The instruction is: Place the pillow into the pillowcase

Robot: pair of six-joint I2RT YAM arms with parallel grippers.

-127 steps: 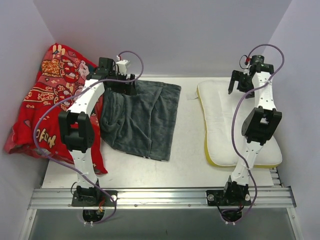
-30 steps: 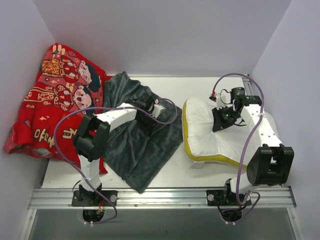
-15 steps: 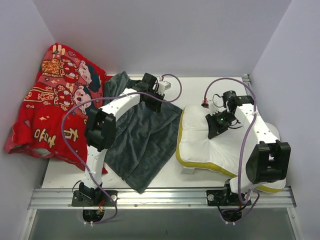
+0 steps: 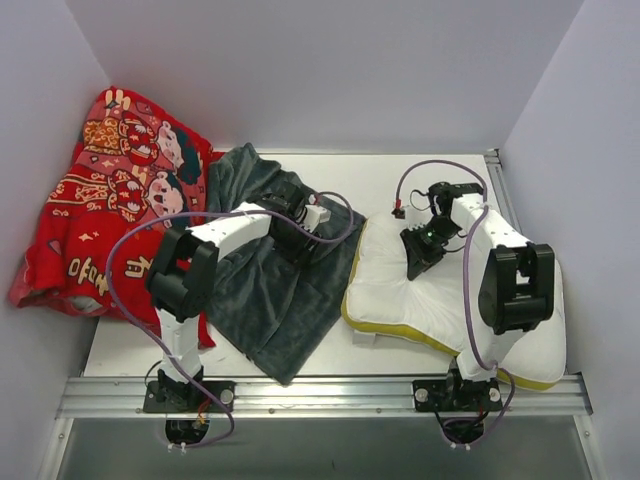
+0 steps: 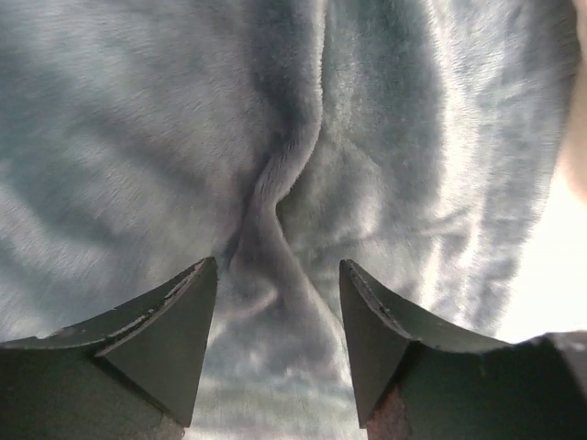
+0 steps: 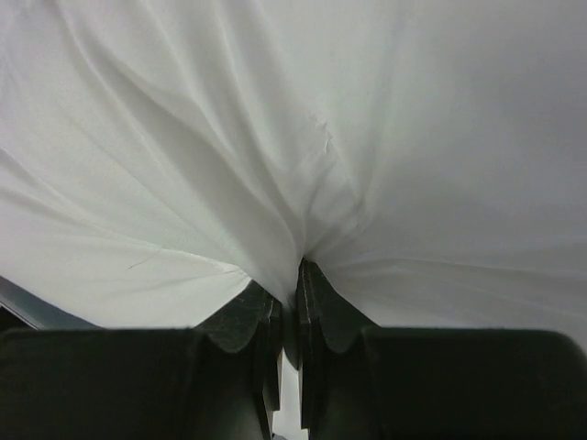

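Right tool (image 6: pixel 298 266): jaws closed on a pinched ridge of the pillow (image 4: pixel 400 295) cover; left tool (image 5: pixel 278 266): jaws wide, straddling a raised fold of the pillowcase (image 4: pixel 265 310) without gripping it. The pillow lies on the right half of the tabletop (image 4: pixel 375 180), yellow-banded edge just beside the pillowcase's right border (the opening cannot be located in these views). Procedure: close the left tool on one layer only; lift to form a mouth; feed the pillow corner first.

white pillow (image 4: pixel 440 300), grey-blue pillowcase (image 4: pixel 285 300), red cloth (image 4: pixel 95 200)
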